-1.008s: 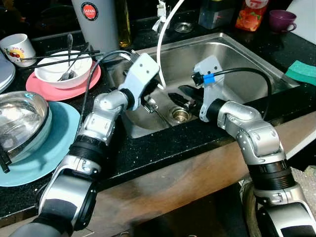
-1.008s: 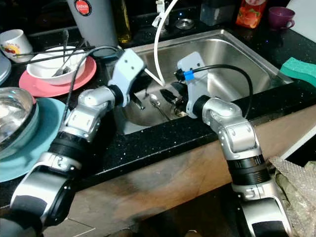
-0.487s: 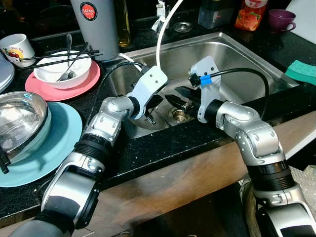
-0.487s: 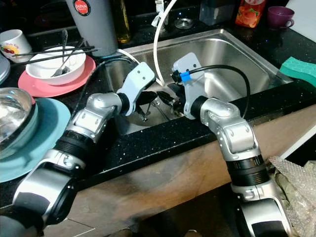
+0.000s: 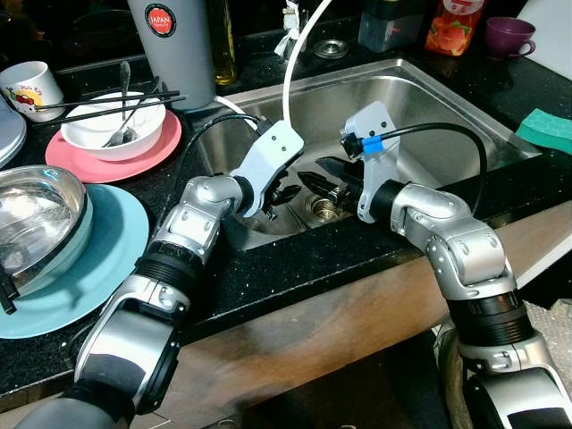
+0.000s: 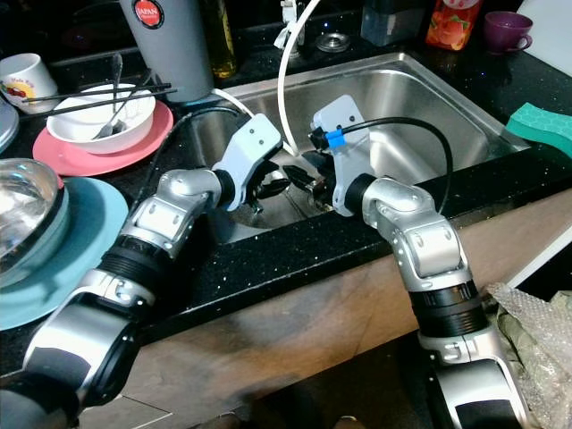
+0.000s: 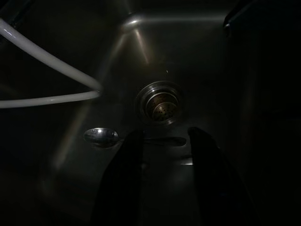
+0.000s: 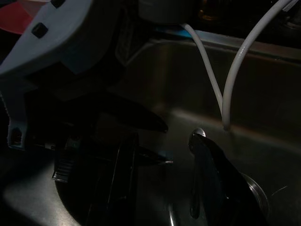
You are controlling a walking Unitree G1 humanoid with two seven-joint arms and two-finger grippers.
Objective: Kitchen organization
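**Spoon waiting in the sink**

Fingers of the left gripper (image 7: 162, 141) spread open over a spoon (image 7: 101, 137) lying flat beside the drain (image 7: 160, 104). Right gripper (image 8: 162, 155) hovers open nearby. Thin, slick steel probably: pinch the handle.

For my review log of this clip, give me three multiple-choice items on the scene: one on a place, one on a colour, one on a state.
1. Where does the spoon lie?
A. on the sink floor beside the drain
B. on the teal plate
C. on the green sponge

2. What colour is the plate under the white bowl?
A. black
B. pink
C. yellow

3. How are the left claw fingers?
A. shut on the spoon
B. shut on the hose
C. open, the spoon's handle running across the gap

Key: 1 A, the left wrist view shows it by the drain; 2 B, the pink rim shows around the bowl; 3 C, a gap shows between the fingers.
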